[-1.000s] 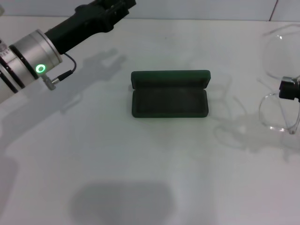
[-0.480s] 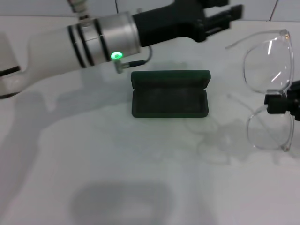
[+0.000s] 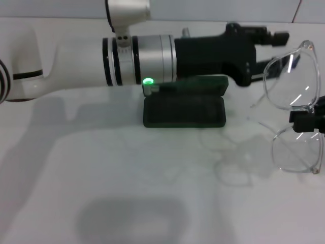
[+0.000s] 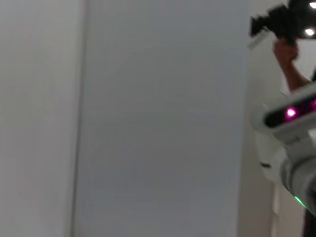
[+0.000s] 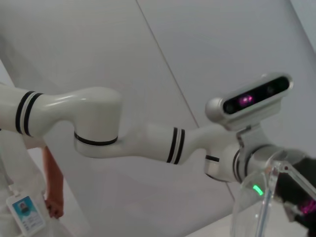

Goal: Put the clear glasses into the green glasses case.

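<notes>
Clear glasses [image 3: 294,96] hang above the counter [image 3: 152,178] at my far right, pinched at the bridge by the right gripper [image 3: 304,119], its fingers closed on them. My left gripper [image 3: 271,43] reaches across behind the open green glasses case [image 3: 184,109], fingers parted near the upper lens

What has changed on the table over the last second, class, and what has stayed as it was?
The left gripper has swept from the table's far left corner across, above the green glasses case, and now reaches open-fingered toward the clear glasses. The right gripper, shut on the glasses, has moved them only a little, still near the right edge. The case has stayed put, open.
</notes>
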You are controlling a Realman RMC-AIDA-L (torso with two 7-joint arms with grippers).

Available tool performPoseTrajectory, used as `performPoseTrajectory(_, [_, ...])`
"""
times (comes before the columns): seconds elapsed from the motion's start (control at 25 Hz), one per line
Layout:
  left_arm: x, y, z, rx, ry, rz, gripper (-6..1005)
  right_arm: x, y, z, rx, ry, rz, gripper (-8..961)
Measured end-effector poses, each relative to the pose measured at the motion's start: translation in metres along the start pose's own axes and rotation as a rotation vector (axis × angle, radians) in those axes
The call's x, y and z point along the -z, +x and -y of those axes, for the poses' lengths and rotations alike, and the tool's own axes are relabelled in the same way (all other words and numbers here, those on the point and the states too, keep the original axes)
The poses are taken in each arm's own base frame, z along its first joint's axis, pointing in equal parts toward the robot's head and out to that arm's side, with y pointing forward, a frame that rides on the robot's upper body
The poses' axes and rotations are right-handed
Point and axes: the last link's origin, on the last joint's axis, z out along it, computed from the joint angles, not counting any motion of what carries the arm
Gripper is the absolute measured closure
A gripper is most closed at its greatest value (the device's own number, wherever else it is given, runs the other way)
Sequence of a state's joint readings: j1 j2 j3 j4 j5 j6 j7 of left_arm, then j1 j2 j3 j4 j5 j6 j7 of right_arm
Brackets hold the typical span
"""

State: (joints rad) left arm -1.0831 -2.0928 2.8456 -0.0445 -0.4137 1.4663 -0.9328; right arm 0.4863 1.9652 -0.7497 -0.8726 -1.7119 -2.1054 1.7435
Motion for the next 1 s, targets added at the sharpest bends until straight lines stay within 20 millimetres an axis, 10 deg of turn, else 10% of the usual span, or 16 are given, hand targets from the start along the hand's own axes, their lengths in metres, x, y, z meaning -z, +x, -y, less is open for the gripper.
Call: performPoseTrajectory(1.0, [0.007,0.003,-0.001,0.005,-0.006,-0.028,477,0.002,0.007,-0.002,0.077,0.009,0.008,843])
